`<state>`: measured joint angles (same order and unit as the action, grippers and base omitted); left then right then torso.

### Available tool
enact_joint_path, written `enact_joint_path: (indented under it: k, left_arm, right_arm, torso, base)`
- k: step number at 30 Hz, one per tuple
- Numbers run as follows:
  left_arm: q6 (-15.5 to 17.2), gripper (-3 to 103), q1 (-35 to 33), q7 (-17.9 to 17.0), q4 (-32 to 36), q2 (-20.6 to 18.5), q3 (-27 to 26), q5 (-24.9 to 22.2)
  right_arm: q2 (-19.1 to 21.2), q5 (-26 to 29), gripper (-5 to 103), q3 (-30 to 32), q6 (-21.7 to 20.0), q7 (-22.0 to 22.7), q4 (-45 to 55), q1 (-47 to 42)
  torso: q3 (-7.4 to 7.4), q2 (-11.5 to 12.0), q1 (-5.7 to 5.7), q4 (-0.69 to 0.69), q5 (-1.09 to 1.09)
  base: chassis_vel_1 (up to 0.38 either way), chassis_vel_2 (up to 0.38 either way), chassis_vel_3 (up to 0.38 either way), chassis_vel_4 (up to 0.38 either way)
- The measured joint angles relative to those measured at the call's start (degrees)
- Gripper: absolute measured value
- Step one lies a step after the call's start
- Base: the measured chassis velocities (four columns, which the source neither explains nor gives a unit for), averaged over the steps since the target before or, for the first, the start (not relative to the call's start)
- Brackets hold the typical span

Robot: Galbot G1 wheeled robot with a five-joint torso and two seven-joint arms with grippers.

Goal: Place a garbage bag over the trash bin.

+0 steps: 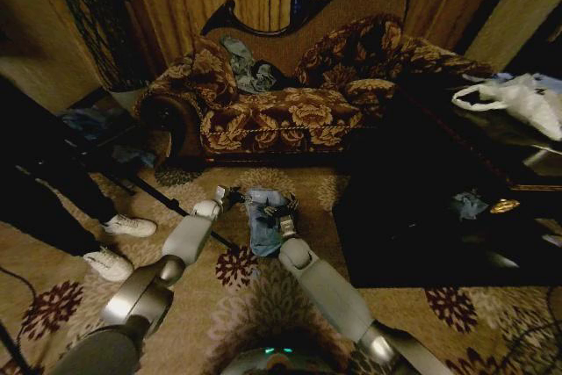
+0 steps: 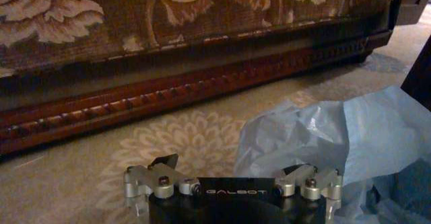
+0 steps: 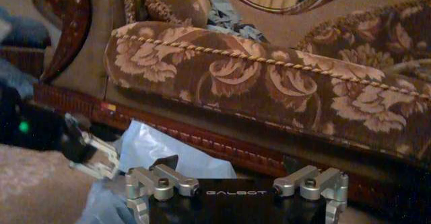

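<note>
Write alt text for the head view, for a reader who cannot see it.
Both robot arms reach forward over a floral carpet, the left gripper and right gripper flanking a pale blue-grey garbage bag draped over a bin before an ornate floral sofa. A dark low table to the right holds a white plastic bag.

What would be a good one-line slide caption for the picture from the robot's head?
Both arms reach down to a pale blue garbage bag over a bin on the patterned carpet before a floral sofa.
</note>
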<state>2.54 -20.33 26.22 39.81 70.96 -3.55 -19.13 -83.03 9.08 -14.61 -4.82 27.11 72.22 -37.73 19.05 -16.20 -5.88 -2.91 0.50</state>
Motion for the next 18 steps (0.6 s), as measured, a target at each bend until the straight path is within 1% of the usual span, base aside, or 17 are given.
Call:
enact_joint_path:
  k: [6, 12, 13, 15, 16, 18]
  left_arm:
    - [-0.5, 100, -0.3, 0.2, 0.4, -0.5, -0.1, -0.7]
    - [-0.8, 100, -0.3, 0.3, 0.3, -0.5, 0.0, -1.2]
    - [-0.8, 100, -0.3, 0.3, 0.2, -0.5, 0.2, -1.4]
    - [-0.8, 100, -0.2, 0.4, 0.0, -0.5, 0.3, -1.5]
    - [-0.8, 100, -0.2, 0.4, 0.0, -0.5, 0.3, -1.5]
    - [-0.8, 100, 0.1, 0.5, -0.1, -0.5, 0.4, -1.7]
  right_arm:
    - [0.0, -2.2, 100, -0.1, -0.5, 0.0, -3.2, 1.4]
    - [1.5, -2.9, 100, -0.1, -0.9, 0.0, -3.6, 1.4]
    - [2.3, -2.8, 100, -0.4, -1.2, 0.0, -3.3, 1.2]
    - [3.9, -1.1, 100, -1.3, -2.4, 0.5, -1.3, 0.4]
    - [3.9, -1.1, 100, -1.3, -2.4, 0.5, -1.3, 0.4]
    - [5.0, 3.4, 100, -2.5, -4.5, 1.5, 1.1, -0.2]
  torso:
    - [0.00, 0.0, 0.00, 0.00, -0.01]
    - [0.00, 0.0, 0.00, 0.00, -0.01]
    - [-0.01, 0.0, 0.00, -0.01, -0.01]
    - [0.00, 0.0, 0.00, -0.01, 0.00]
    - [0.00, 0.0, 0.00, -0.01, 0.00]
    - [-0.01, 0.0, 0.01, -0.01, -0.01]
  base:
    - [0.000, 0.000, 0.000, 0.000]
    - [0.000, 0.000, 0.000, 0.000]
    - [0.000, 0.000, 0.000, 0.000]
    - [0.000, 0.000, 0.000, 0.000]
    - [0.000, 0.000, 0.000, 0.000]
    - [0.000, 0.000, 0.000, 0.000]
